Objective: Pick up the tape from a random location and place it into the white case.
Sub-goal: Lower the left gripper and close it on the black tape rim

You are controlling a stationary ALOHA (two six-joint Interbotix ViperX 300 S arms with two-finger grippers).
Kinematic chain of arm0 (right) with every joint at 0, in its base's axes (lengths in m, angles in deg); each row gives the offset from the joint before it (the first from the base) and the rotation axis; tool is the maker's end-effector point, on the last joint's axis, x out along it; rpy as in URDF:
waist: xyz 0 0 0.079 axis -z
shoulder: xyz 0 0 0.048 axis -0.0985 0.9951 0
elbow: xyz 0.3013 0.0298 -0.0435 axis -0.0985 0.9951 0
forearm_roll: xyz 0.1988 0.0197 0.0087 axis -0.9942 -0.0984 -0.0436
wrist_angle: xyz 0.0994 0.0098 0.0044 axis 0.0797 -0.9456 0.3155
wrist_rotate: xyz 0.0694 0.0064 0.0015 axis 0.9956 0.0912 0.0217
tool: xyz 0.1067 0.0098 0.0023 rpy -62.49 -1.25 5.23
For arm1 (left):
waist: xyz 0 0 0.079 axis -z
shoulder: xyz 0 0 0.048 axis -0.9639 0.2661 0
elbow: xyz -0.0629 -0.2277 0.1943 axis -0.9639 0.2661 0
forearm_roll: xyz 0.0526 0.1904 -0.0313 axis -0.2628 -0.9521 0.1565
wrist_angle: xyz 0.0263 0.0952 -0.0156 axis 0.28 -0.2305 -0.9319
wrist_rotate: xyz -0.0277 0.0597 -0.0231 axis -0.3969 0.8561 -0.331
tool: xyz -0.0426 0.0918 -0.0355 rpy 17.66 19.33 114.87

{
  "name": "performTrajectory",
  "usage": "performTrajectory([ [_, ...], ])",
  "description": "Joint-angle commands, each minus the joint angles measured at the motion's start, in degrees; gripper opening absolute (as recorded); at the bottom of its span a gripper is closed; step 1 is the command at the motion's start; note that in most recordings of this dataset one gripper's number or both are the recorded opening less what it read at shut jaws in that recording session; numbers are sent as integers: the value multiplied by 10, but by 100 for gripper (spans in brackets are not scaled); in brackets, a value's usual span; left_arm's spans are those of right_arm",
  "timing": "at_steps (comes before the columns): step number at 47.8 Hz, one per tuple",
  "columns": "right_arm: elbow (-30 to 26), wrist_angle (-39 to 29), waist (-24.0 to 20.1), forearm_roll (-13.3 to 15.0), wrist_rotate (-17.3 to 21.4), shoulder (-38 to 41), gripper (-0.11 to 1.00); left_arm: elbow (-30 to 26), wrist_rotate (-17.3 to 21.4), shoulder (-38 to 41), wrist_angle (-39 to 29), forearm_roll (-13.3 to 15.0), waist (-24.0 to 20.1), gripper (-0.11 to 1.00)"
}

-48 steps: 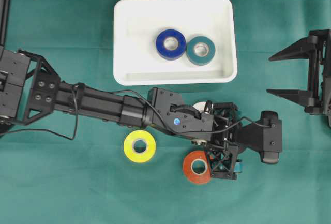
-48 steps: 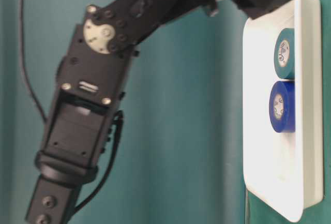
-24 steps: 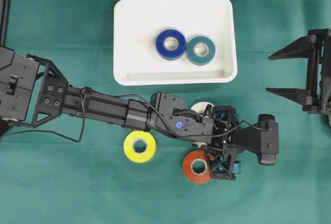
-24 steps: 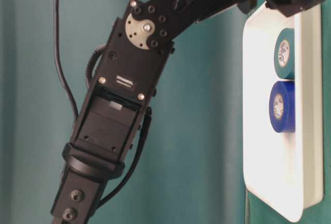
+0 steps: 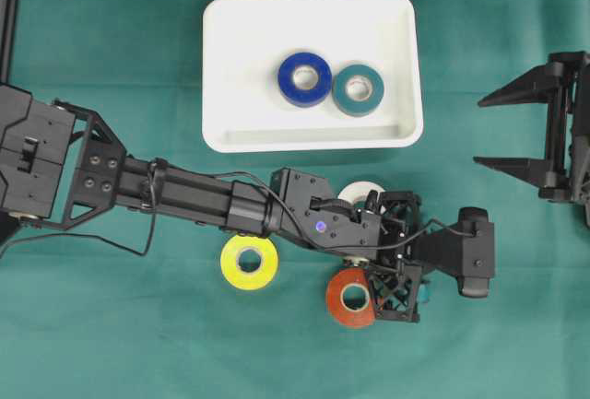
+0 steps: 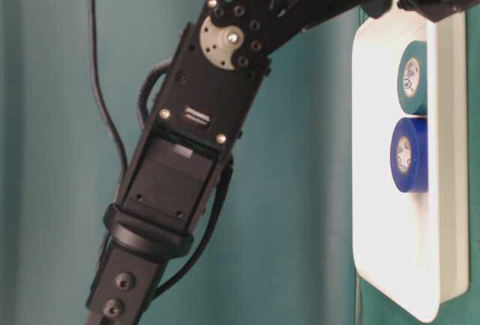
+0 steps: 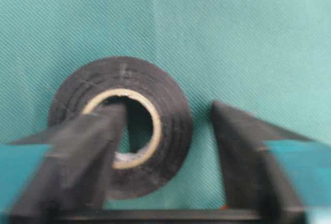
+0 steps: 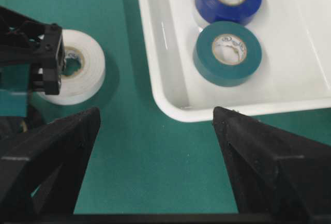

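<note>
A black tape roll (image 7: 170, 125) lies flat on the green cloth under my left gripper (image 7: 165, 107). One finger stands inside the roll's core. The other finger (image 7: 243, 146) is outside its wall with a strip of cloth between them, so the jaws are open around the wall. From overhead the left gripper (image 5: 398, 256) hides that roll. The white case (image 5: 221, 67) sits at the back and holds a blue roll (image 5: 305, 79) and a teal roll (image 5: 358, 90). My right gripper (image 5: 479, 132) hangs open and empty at the right, clear of the case.
A white roll (image 5: 361, 193) peeks out beside the left wrist, just in front of the case's near rim (image 8: 155, 74). A yellow roll (image 5: 249, 262) and an orange-red roll (image 5: 348, 298) lie close to the left arm. Green cloth covers the table.
The left arm has shifted slightly left and lowered over the black roll, and its jaws have narrowed. The right arm has not moved.
</note>
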Motion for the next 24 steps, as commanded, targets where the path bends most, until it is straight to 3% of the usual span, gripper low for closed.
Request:
performTrajectory([
  [1, -11, 3, 2, 1, -1, 3, 87, -4, 2, -12, -4, 2, 2, 43],
  [6, -11, 3, 1, 1, -1, 3, 87, -6, 4, -13, -12, 2, 2, 20],
  [24, -11, 3, 1, 1, -1, 3, 87, -13, 4, -34, -29, 2, 2, 19],
])
